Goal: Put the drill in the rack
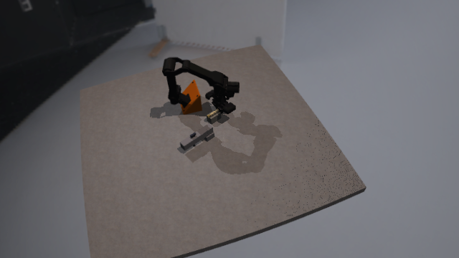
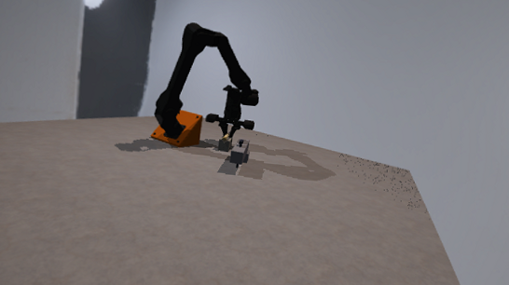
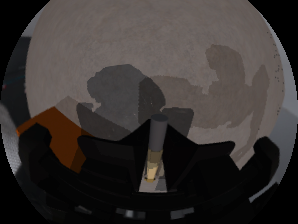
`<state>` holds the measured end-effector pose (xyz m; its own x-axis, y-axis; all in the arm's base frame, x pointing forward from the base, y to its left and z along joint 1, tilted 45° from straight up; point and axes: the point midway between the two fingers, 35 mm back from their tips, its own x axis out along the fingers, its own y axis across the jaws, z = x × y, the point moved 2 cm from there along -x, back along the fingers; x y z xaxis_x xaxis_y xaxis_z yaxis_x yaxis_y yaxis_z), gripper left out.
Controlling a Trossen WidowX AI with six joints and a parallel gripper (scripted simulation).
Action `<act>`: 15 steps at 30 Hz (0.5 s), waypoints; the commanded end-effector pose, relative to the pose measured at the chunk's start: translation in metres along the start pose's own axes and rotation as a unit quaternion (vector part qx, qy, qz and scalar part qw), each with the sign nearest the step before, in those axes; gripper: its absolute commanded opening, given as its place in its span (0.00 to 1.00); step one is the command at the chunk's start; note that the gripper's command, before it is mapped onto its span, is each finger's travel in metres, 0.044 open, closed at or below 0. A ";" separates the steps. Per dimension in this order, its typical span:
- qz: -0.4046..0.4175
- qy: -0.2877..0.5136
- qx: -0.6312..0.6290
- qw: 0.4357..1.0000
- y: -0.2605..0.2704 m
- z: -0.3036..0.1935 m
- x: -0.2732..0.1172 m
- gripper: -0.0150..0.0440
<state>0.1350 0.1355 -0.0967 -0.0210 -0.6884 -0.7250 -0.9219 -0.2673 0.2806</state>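
Pale walls (image 1: pixel 222 21) (image 2: pixel 337 66) enclosed the brown counter (image 1: pixel 161 201) (image 2: pixel 227 233) (image 3: pixel 125 35), which was speckled toward its right corner. The arm (image 1: pixel 201 71) (image 2: pixel 179 72) stood nearer the far edge than the near one. The grey holder (image 1: pixel 196 139) (image 2: pixel 237 154) lay on the near-edge side of the rack (image 1: pixel 214 120) (image 2: pixel 224 145). The gripper (image 1: pixel 219 110) (image 2: pixel 227 136) (image 3: pixel 154 123) was clamped on the drill (image 1: pixel 214 113) (image 2: pixel 226 137) (image 3: pixel 158 131), at the rack; seating was unclear. Misalignment could have tipped the drill off; early release could have let it roll.

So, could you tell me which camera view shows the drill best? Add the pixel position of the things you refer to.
The wrist view: the drill (image 3: pixel 158 134) stands large between the fingers, grey shank and gold section distinct. Top and exterior show just a small gold bit beneath the gripper (image 1: pixel 220 110) (image 2: pixel 227 136).
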 end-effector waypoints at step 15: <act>0.000 0.004 -0.003 1.000 -0.001 -0.002 0.014 0.25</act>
<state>0.1347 0.1318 -0.1024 -0.0168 -0.6847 -0.7286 -0.9200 -0.2747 0.2794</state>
